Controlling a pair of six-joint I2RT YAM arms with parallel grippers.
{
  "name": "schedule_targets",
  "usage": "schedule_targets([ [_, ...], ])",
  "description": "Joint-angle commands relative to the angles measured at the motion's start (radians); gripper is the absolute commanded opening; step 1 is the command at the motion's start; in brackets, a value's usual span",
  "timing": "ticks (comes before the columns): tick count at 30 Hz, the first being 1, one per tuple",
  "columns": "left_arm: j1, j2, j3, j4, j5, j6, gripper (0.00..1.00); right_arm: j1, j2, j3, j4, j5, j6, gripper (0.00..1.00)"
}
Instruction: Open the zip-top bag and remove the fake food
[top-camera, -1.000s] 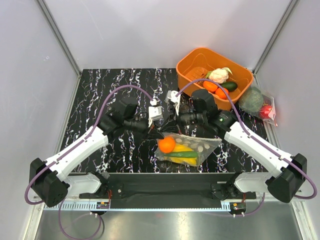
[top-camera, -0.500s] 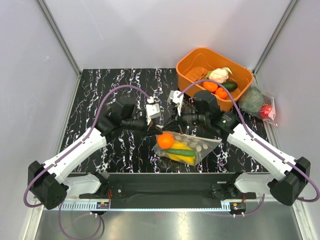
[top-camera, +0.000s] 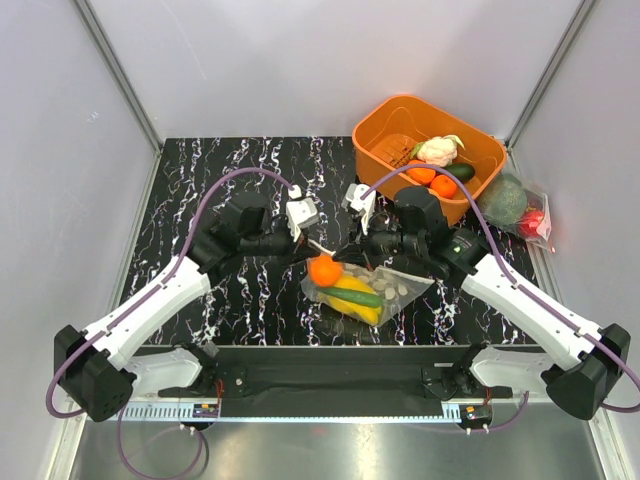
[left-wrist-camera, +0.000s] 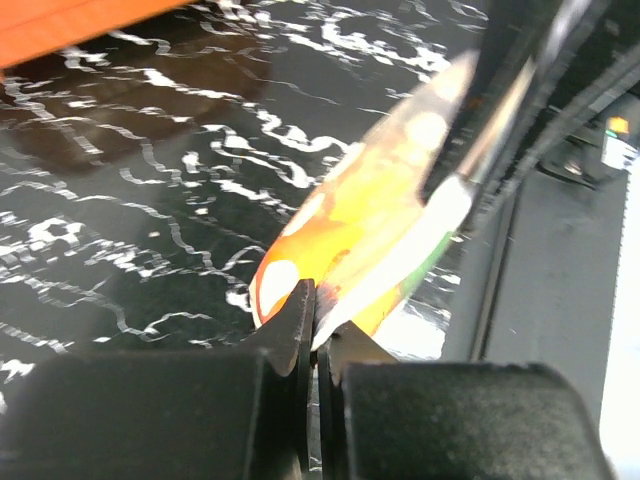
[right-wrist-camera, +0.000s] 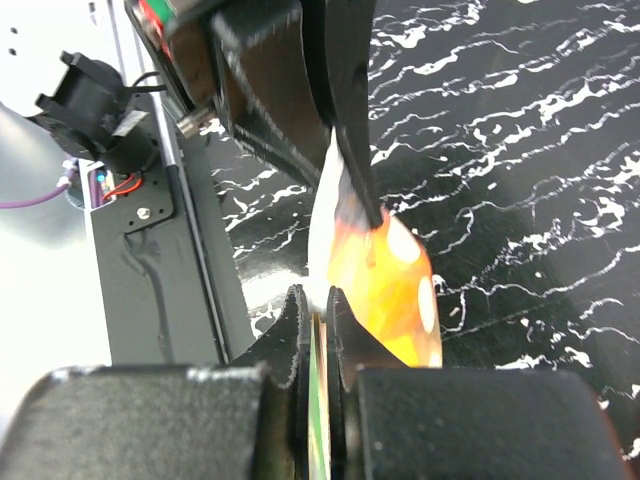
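The dotted zip-top bag (top-camera: 372, 292) hangs in front of the arms, held up by its top edge. Inside it show an orange fruit (top-camera: 324, 270), yellow pieces (top-camera: 352, 296) and a dark-green vegetable (top-camera: 357, 297). My left gripper (top-camera: 318, 247) is shut on the bag's left top edge (left-wrist-camera: 330, 315). My right gripper (top-camera: 345, 252) is shut on the top edge beside it (right-wrist-camera: 318, 330). In both wrist views the bag is a blurred orange and yellow sheet with pale dots, and the other gripper's fingers pinch its far end.
An orange tub (top-camera: 385, 122) at the back right holds a white cauliflower (top-camera: 437, 151), orange fruits and a green vegetable. A clear undotted bag with a big green ball (top-camera: 503, 199) and a red item lies right of it. The black marbled table (top-camera: 200, 170) ends at a black rail in front.
Both grippers shifted a little sideways or back with the bag's top edge. The bag's contents slid left and bunched up; the bag hangs more steeply.
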Motion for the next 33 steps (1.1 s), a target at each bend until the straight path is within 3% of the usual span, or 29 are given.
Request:
schedule_targets([
  [1,0.032,-0.032,-0.009,0.077,-0.208,-0.014,0.00,0.003,-0.047,0.001,-0.052,0.009,-0.005,0.00],
  [8,0.048,-0.018,-0.002,0.072,-0.352,-0.037,0.00,0.003,-0.068,-0.010,-0.069,0.044,0.001,0.00],
  [33,0.143,0.025,0.018,0.062,-0.535,-0.124,0.00,0.003,-0.143,-0.034,-0.165,0.138,0.047,0.00],
])
